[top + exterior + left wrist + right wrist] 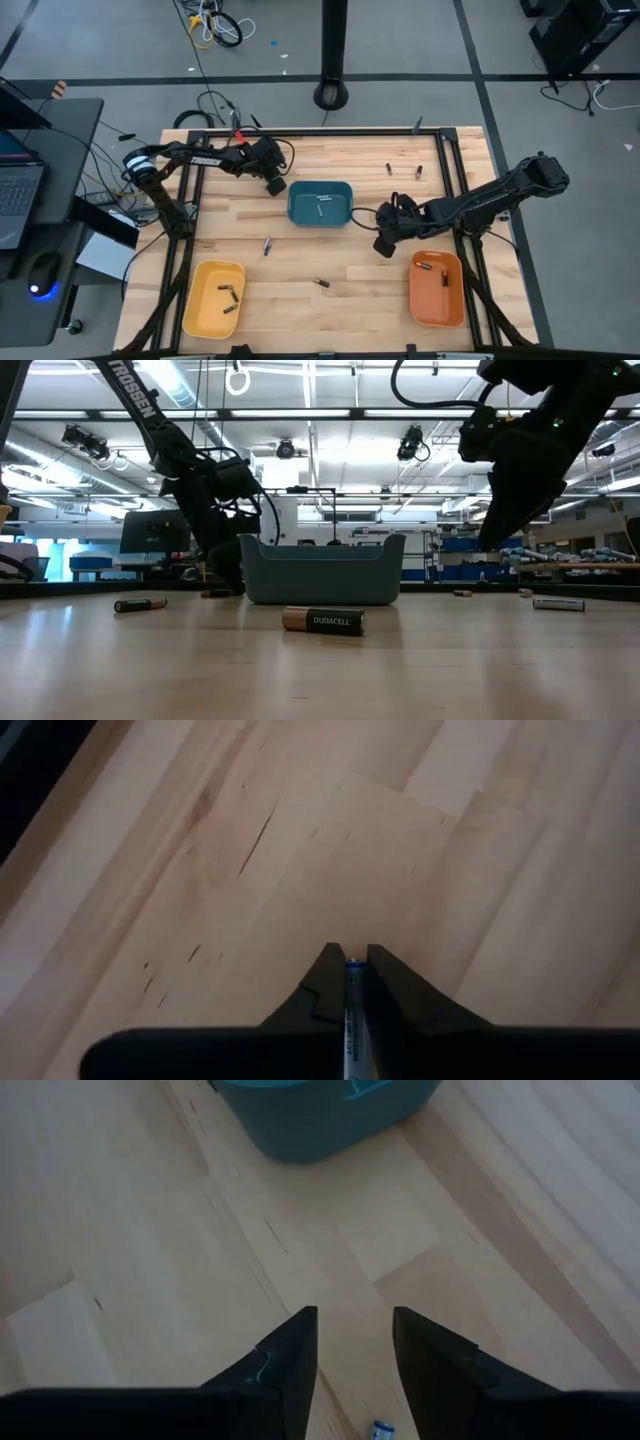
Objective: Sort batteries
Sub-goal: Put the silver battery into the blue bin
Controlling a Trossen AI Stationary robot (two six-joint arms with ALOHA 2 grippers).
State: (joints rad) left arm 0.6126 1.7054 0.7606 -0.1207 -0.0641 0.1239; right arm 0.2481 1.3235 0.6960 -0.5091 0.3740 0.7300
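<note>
Now the left end effector (356, 982) is squeezed tight on one battery (353, 1020), down near the surface (340, 300), just left of the blue tray (320, 203). The right end effector (355, 1355) hangs with its fingers apart and holds nothing, just right of that tray. Some batteries are sorted already: two in the blue tray, two in the yellow tray (213, 298) at the near left, and two in the orange tray (437, 288) at the near right. About four loose batteries (323, 284) lie on the wood, so I think the job is about half done
</note>
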